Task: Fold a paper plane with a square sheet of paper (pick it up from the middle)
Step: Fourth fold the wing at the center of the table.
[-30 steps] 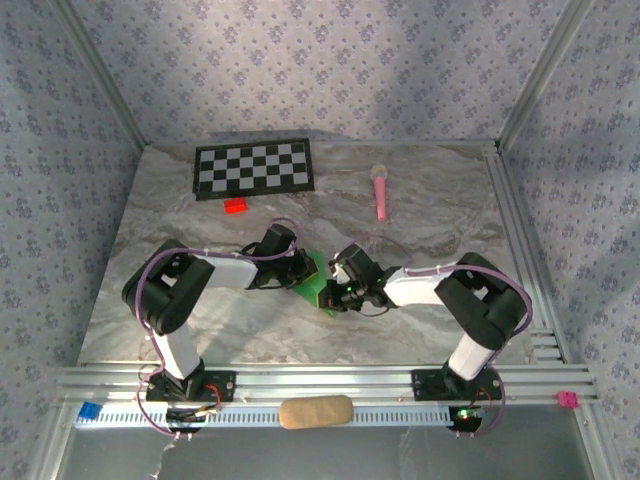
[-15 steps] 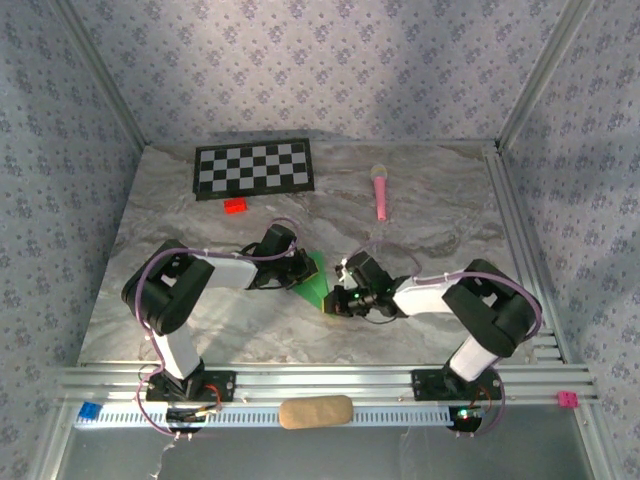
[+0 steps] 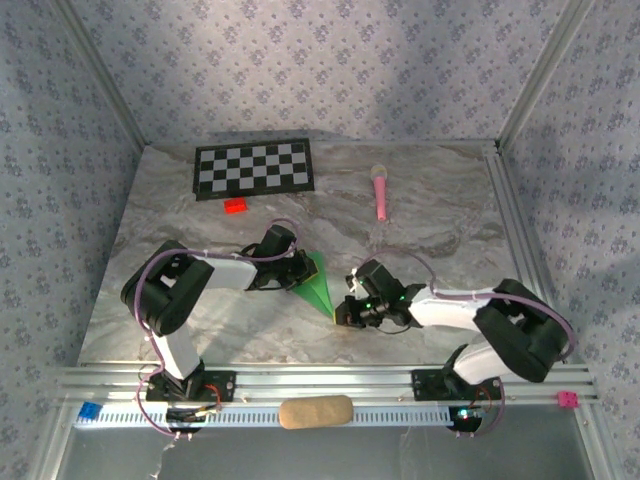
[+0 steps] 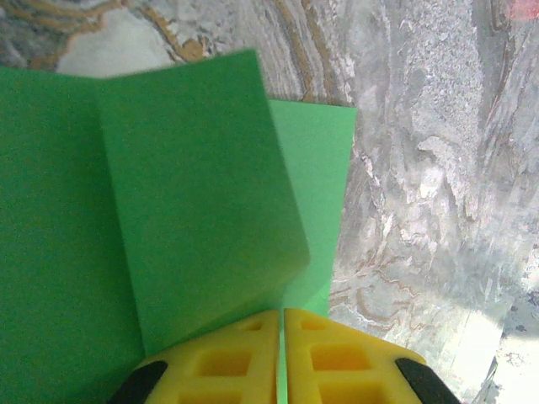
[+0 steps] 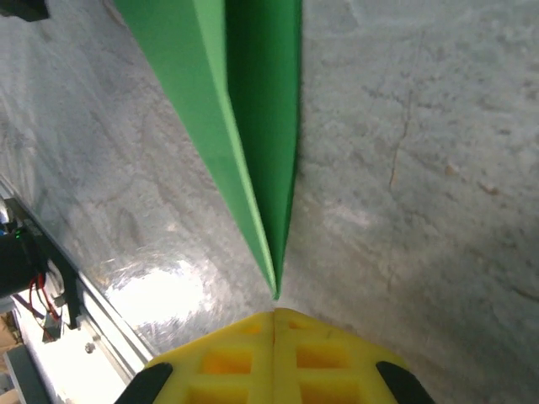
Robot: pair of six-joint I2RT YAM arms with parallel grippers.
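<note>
between 2 claws [image 4: 280, 337] [image 5: 274, 330], 1 paper plane [image 3: 318, 285]

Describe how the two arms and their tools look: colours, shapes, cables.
Both the left arm and the right arm have bulky black joints joined by white links, with a thin purple cable looped along each. The left tool and right tool have yellow fingers moulded with square recesses, black at the outer corners.

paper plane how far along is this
Done: the green paper is folded into a narrow pointed dart. In hand: the left gripper holds down its wide end, the right gripper is closed at its tip. Left: any final wing folds and setting it down.
</note>
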